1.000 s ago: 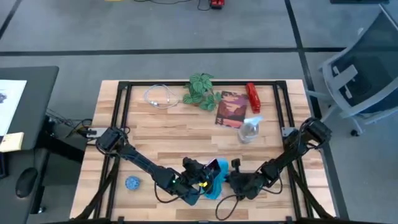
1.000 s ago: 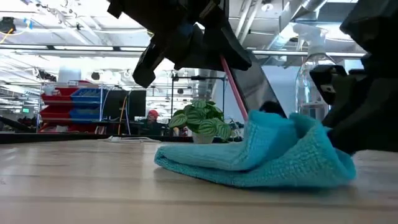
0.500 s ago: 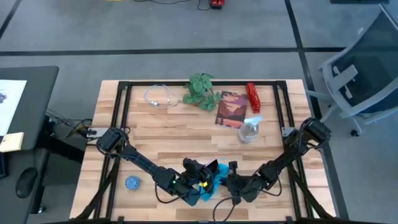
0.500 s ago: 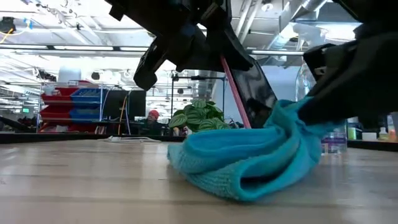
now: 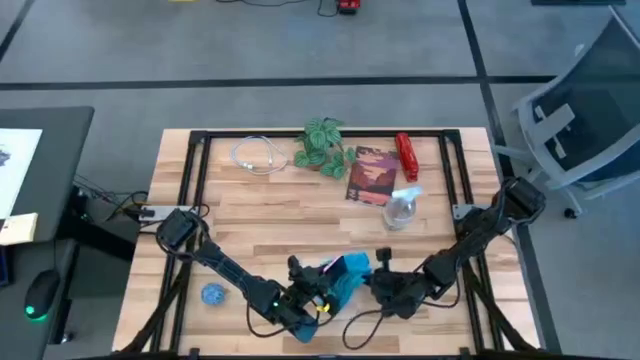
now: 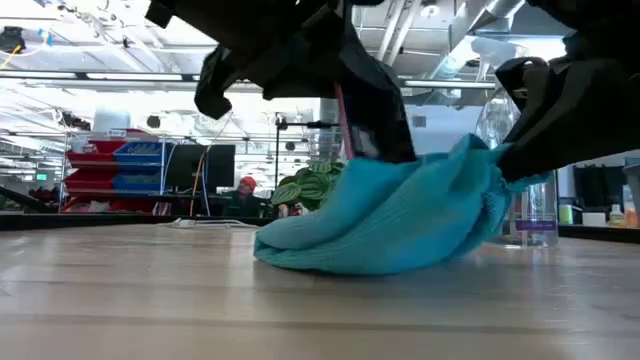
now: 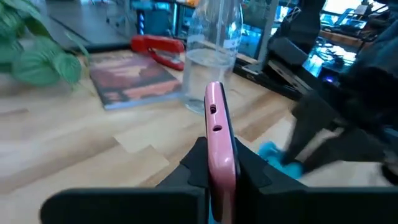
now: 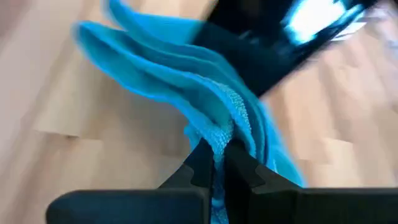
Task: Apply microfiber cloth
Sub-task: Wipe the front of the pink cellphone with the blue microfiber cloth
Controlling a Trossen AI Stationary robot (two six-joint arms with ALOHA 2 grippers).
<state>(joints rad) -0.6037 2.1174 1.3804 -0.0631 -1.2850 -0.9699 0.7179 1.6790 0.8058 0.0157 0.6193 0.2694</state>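
The sky-blue microfiber cloth [image 6: 385, 225] lies bunched near the table's front edge, its lower folds on the wood and its upper part heaped against a black phone in a pink case [image 7: 219, 134]. My left gripper [image 5: 308, 297] is shut on the phone, which stands on edge above the cloth [image 5: 347, 272]. My right gripper [image 5: 380, 283], just right of the cloth, is shut on it. In the right wrist view the phone's dark screen [image 8: 280, 46] shows behind the cloth [image 8: 180, 74]. My left gripper pinches the phone between its two fingers [image 7: 194, 163] across the two flat faces, the pink edge [image 7: 214, 112] rising out between them. The phone is lifted and nearly upright, with cloth against it. My right gripper pinches a gathered fold of several layers at the cloth's right end [image 8: 222, 134]. It comes slanting down from the table's right. That end [image 6: 490, 175] is raised, while the remainder sags onto the table.
Along the far side stand a potted plant [image 5: 322, 145], a book [image 5: 372, 176], a red stapler [image 5: 407, 155], a clear spray bottle [image 5: 400, 208] and a coiled white cable [image 5: 258, 155]. A small blue ball [image 5: 212, 293] lies front left.
My right gripper has lifted the cloth's right end and carried it leftward against the phone. The cloth, once spread low, is now heaped up on the phone's face, its left part staying on the table. My left gripper has tipped the phone more upright.
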